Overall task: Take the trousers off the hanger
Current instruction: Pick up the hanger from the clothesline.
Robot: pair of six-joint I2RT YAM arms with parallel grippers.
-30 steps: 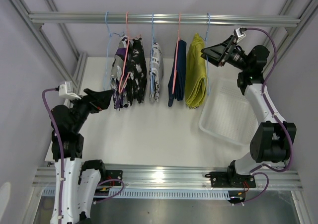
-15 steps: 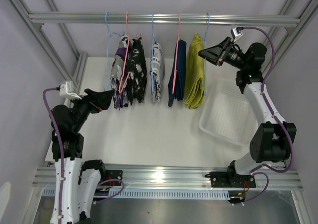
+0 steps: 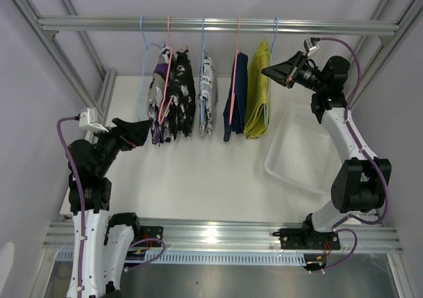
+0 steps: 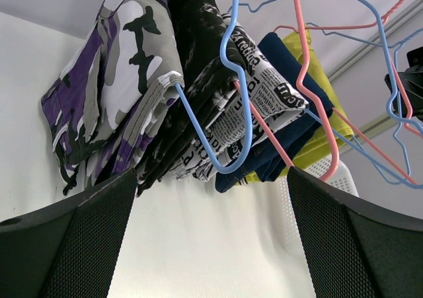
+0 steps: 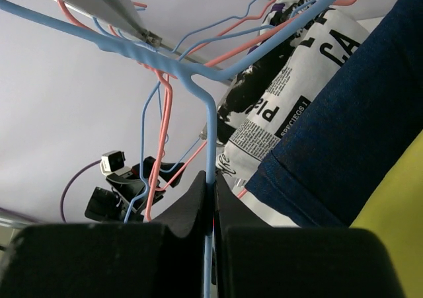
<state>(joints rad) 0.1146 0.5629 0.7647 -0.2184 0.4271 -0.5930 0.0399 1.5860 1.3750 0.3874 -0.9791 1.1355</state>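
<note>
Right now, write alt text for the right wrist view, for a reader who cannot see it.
The right arm's jaws are shut on the upright wire of a blue hanger, seen from below. To its right hang newsprint trousers, navy trousers and, in the corner, yellow-green trousers.
</note>
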